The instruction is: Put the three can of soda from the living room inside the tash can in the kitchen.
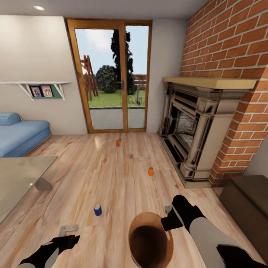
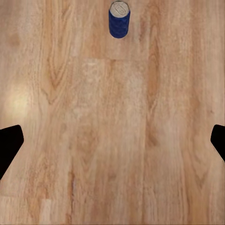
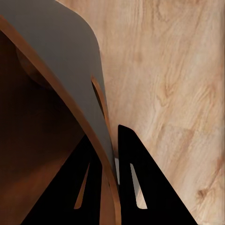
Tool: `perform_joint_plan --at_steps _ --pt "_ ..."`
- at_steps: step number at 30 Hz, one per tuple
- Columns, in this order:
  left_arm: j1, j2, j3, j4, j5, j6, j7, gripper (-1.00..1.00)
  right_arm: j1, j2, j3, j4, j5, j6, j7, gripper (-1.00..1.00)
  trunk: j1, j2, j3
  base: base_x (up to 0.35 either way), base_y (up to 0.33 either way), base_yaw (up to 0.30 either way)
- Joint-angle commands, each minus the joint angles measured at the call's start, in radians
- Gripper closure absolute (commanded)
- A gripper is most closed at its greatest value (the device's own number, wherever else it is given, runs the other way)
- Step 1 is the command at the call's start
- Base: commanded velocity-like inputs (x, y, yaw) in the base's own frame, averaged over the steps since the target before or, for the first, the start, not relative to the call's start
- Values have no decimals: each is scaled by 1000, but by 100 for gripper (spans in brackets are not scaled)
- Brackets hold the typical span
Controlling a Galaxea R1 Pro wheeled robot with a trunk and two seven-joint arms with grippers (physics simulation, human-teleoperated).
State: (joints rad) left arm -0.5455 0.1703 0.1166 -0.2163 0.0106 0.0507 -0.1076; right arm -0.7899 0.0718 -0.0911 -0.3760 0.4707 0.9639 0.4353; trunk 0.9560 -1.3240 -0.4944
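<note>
Trash can (image 1: 150, 238) bottom edge cut off

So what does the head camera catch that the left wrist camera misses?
Head view alone: two orange cans on the floor, the fireplace, glass doors, blue sofa, and the right end effector clamped on the trash can's rim. Left wrist view alone: the tab on the blue can's silvery top. Both show the blue can and the wood floor.

Left gripper (image 1: 66, 231): low at the left of the head view, 2 fingers spread wide, nothing between them. Right gripper (image 1: 168, 219): forearm angled inward, fingers (image 3: 136, 183) clamped on the tash can (image 1: 150, 238) rim.
</note>
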Motion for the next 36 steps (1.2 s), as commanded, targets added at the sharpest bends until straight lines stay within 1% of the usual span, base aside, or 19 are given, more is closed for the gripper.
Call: perform_joint_plan --at_steps 1,17,27,36 --pt "0 0 0 0 0 0 0 -100 0 0 -4 0 -29 6 5 100 0 0 0 324 59 0" --pt "1 0 2 -3 0 0 -1 -100 0 3 -4 1 -30 6 5 100 0 0 0 313 139 0" --pt "1 0 0 -4 0 -4 -1 -100 0 7 -4 0 -29 5 5 100 0 0 0 323 11 0" --pt "1 0 1 -5 0 -7 -1 -100 0 8 -4 0 -29 4 5 100 0 0 0 324 -62 0"
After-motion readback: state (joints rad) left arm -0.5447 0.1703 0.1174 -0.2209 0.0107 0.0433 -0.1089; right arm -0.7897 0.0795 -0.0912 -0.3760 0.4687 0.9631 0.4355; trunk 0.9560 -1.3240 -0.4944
